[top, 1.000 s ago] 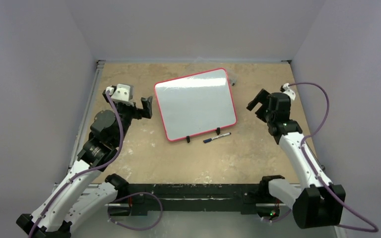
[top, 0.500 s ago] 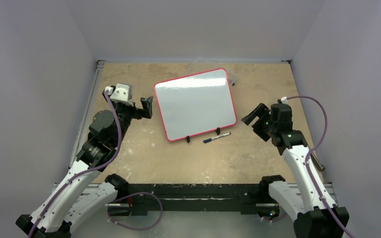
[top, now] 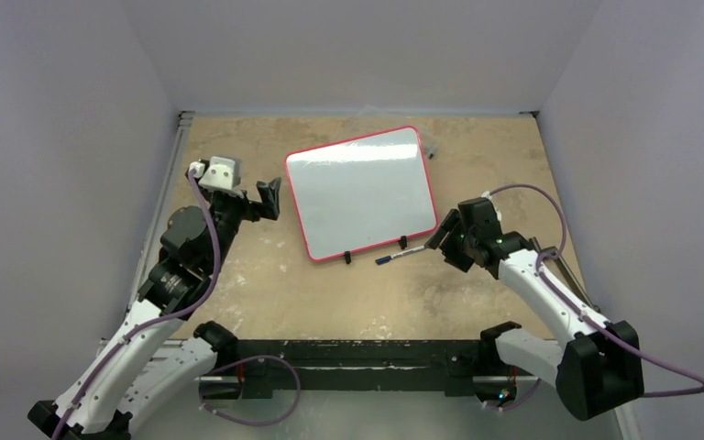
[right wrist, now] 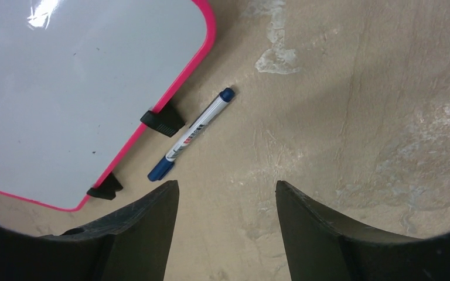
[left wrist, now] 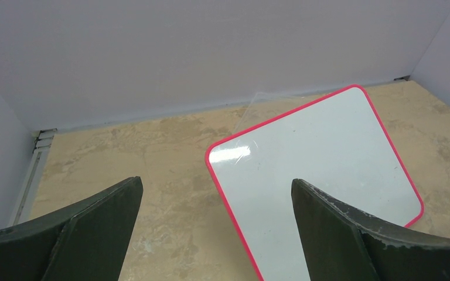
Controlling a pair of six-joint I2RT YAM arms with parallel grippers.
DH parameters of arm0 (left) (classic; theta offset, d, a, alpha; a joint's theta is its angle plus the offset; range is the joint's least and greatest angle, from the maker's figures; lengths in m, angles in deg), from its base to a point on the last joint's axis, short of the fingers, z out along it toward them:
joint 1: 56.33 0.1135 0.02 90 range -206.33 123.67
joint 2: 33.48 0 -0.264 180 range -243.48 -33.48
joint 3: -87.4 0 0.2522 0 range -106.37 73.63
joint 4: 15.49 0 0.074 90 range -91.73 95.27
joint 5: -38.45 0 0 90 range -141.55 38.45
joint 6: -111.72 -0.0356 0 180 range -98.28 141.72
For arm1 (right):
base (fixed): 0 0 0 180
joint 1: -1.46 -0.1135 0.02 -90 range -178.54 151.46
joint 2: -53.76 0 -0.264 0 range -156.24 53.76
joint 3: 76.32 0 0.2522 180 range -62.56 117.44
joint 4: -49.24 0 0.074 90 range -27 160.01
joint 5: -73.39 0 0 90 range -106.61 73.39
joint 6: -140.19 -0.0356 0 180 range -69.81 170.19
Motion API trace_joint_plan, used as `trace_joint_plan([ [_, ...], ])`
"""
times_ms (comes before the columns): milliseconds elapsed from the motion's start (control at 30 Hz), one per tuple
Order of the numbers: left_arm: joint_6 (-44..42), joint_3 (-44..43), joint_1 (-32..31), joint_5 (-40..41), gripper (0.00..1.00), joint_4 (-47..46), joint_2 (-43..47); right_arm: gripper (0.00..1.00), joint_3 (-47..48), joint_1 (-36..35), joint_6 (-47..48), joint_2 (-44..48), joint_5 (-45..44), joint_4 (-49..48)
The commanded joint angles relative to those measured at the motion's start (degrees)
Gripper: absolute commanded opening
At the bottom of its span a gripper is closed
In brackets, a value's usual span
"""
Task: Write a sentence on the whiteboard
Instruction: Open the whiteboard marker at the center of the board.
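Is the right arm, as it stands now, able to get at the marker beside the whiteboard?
Probably yes. The marker lies bare on the table just ahead of the right arm's open fingers, with nothing between them. The whiteboard and its feet lie close beside it.

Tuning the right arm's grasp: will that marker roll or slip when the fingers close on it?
Probably rolls: the marker is a slim round barrel lying flat on the table. Its glossy barrel looks slippery, so an off-centre pinch may squirt it out. Seems light and stiff; should lift without bending.
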Motion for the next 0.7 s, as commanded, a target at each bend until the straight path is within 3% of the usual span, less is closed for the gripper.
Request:
trace_joint_plan([
  [0, 0.93, -2.23, -0.09, -0.86, 1.00, -0.31, 1.00, 0.58, -0.55, -1.19, -3.18, -2.38, -4.37, -4.10],
  [667, 1.16, -2.08, -0.14, -1.62, 1.00, -0.47, 2.03, 0.54, 7.30, -7.60, -4.28, -19.07, -14.36, -6.52],
])
